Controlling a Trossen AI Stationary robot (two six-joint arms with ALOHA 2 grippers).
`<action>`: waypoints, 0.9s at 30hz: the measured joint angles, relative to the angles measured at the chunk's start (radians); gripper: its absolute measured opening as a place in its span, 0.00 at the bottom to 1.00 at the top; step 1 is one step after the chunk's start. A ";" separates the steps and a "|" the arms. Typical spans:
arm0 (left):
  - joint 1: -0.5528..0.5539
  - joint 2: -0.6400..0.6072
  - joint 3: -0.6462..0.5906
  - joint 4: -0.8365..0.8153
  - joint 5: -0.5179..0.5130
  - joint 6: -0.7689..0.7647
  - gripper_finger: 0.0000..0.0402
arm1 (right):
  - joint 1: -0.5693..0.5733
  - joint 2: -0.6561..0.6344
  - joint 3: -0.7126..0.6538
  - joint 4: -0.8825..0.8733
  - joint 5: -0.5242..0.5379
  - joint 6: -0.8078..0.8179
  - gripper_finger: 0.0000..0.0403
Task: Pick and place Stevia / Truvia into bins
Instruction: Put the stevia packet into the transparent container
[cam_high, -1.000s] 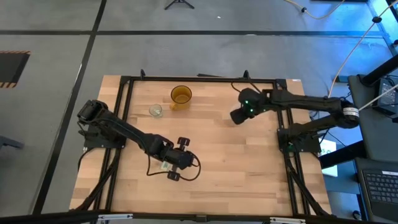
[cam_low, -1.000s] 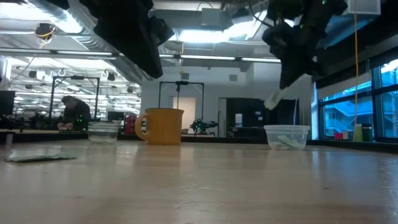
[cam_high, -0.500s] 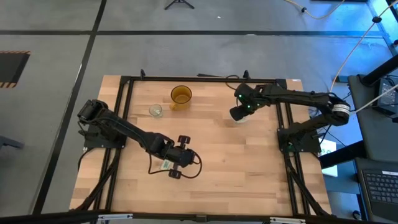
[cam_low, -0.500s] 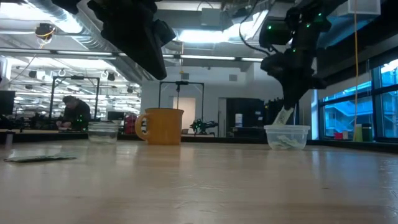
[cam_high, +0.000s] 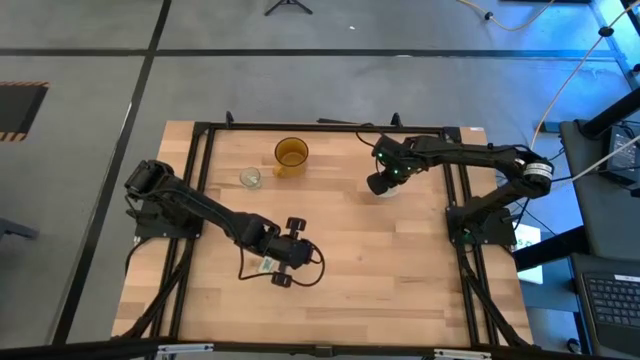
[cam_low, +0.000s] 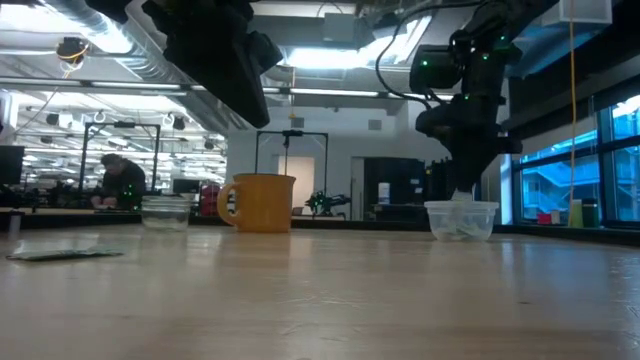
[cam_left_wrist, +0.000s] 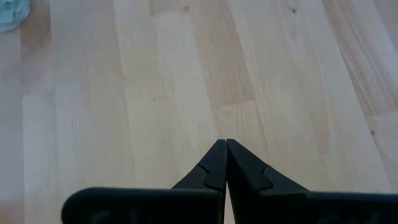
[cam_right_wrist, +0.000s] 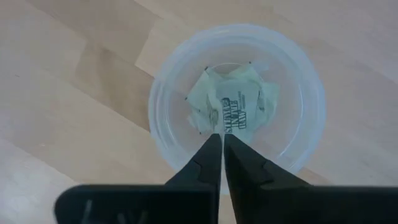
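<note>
The right tool (cam_right_wrist: 217, 149), fingers pressed together, has come down over the wide translucent plastic cup (cam_right_wrist: 239, 106) at the counter's (cam_high: 400, 270) right rear; the Stevia packet it dangled a second ago still hangs below it, and packets (cam_right_wrist: 230, 102) lie in the cup's bottom; this drop is not done yet. The left tool (cam_left_wrist: 225, 163), closed on nothing, hovers over bare wood near another packet (cam_high: 266, 265) to fetch. The small glass cup (cam_high: 250, 177) waits beside the amber cup (cam_high: 291, 153).

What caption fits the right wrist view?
Right gripper poised above the clear cup holding packets.
</note>
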 joint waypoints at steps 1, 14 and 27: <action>0.000 0.000 0.000 0.000 0.000 0.000 0.00 | 0.000 0.000 0.000 0.000 0.001 -0.001 0.06; -0.033 -0.031 0.002 -0.226 -0.028 -0.090 0.00 | 0.007 -0.057 0.000 -0.039 0.127 -0.008 0.27; -0.177 -0.011 -0.013 -0.409 -0.052 -0.329 0.00 | 0.264 -0.198 0.000 0.096 0.160 0.132 0.29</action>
